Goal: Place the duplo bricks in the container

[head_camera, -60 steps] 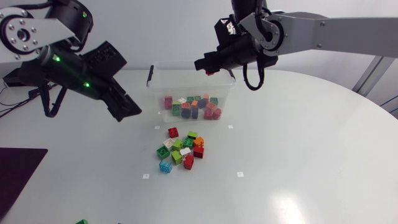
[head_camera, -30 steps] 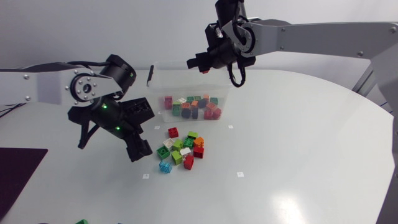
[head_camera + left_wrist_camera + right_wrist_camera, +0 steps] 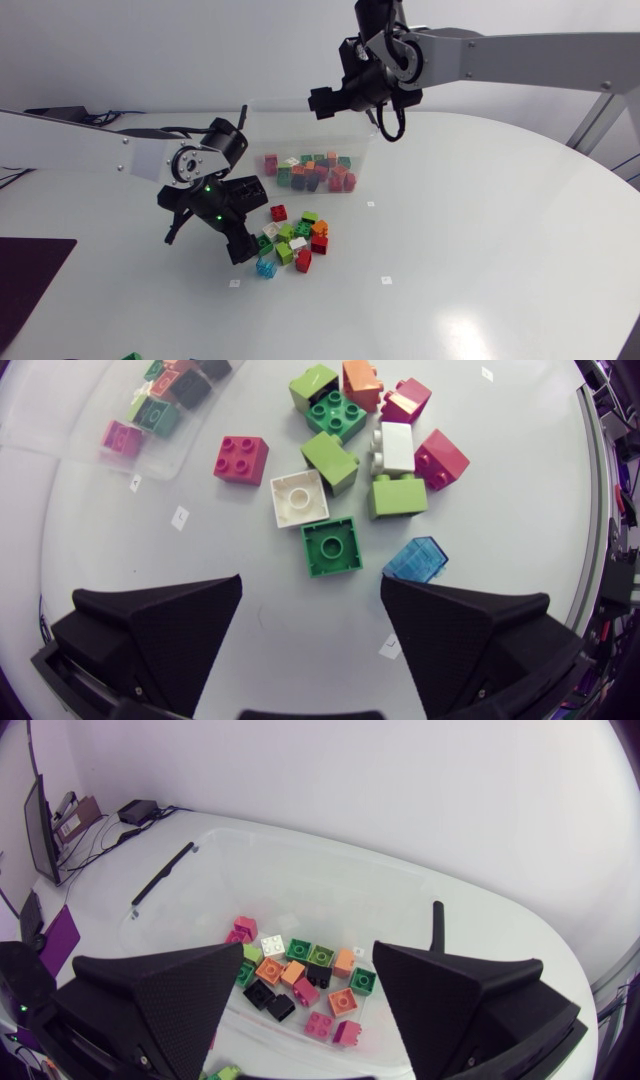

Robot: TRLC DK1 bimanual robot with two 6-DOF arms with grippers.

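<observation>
Left end effector [image 3: 311, 583] is hanging low over the white tabletop [image 3: 480, 260], its fingers spread wide and gripping nothing, touching nothing. Just ahead of the gap, a dark green square brick [image 3: 331, 547] is lying studs-down, with a white square brick [image 3: 299, 498] touching it beyond. A translucent blue brick [image 3: 416, 560] is sitting close to the tip of one finger, still apart from it. In the head view the left end effector [image 3: 240, 245] is hovering right beside the loose pile of coloured duplo bricks [image 3: 295, 238], on the blue brick's side.

Right end effector [image 3: 309, 948] is also standing wide open and empty, poised above the clear plastic container [image 3: 360, 140], where many bricks are already lying on the bottom.

Compared with a second ago, the left arm is swinging in from the tabletop's left side and dropping down to the pile. The right end effector [image 3: 322, 100] is barely shifting above the container's rim, and the small red speck at its fingers half a second ago is no longer showing.
</observation>
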